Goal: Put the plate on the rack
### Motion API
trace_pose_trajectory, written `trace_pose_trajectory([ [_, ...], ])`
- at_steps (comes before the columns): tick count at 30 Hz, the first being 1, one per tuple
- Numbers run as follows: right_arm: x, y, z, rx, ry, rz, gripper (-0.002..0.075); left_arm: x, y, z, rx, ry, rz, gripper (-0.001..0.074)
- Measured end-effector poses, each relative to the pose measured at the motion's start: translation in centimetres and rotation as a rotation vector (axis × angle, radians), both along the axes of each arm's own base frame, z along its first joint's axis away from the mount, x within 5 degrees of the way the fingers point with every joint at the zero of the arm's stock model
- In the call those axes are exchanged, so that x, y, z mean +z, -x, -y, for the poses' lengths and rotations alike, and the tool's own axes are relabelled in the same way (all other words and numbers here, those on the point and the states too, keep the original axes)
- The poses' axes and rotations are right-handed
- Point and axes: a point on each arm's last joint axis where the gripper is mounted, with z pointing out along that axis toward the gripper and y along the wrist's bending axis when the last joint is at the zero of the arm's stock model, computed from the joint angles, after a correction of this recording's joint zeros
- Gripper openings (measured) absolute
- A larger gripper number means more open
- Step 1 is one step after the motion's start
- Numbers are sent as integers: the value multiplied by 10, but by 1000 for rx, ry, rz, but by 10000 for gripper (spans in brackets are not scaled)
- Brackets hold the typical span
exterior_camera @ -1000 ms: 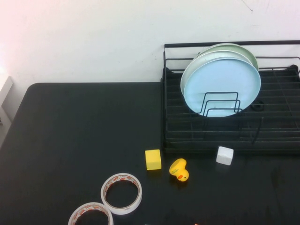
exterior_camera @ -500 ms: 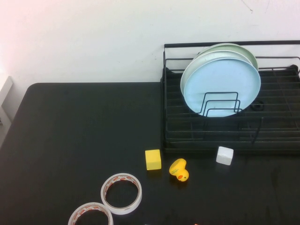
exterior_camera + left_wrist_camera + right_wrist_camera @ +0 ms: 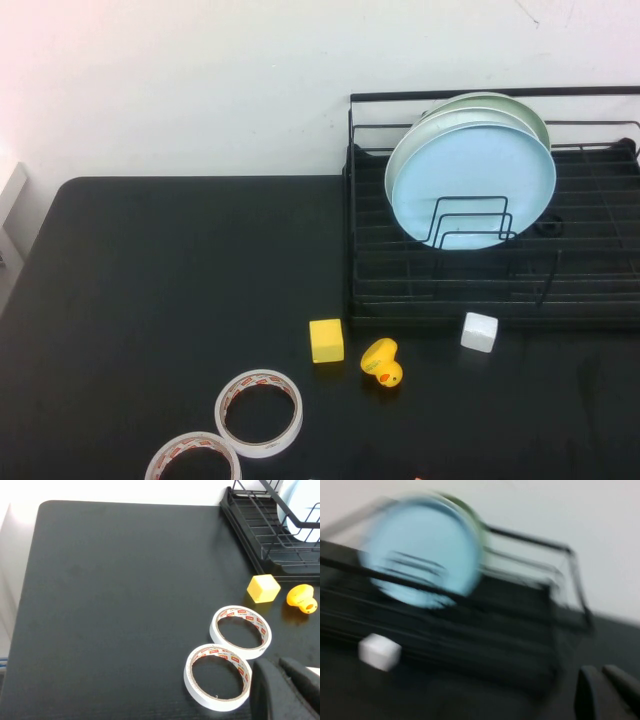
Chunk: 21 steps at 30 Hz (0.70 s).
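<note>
The round, smooth sky-blue plate stood upright between the loop dividers of the black wire rack, while the left gripper beside two tape rolls and the right gripper near the rack showed dark fingers close together.

The plate, light sky-blue, is standing on edge in the rack, leaning back against a cream-white plate and a pale green plate stacked behind it. Black loop dividers are crossing its lower face. The rack is sitting at the far right of the black table, against the white wall. Just in front of the rack, a yellow cube, a yellow rubber duck and a white cube are lying in a row. Two tape rolls are resting near the table's front edge. Neither gripper is appearing in this view.
</note>
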Motion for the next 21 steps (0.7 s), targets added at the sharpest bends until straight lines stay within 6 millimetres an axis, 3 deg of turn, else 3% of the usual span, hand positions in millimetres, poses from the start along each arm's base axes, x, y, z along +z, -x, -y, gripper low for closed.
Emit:
trace_pose_trajectory([
  [4,-32,5,11,-135,-45,-6,0,0,0,0,0,0,0,-1],
  [10,-72,5,13,-180,-102,-144,-1,0,0,0,-1,1,0,-1],
  [21,-74,3,11,-168,-117,-122,-1,0,0,0,-3,0,-5,-1],
])
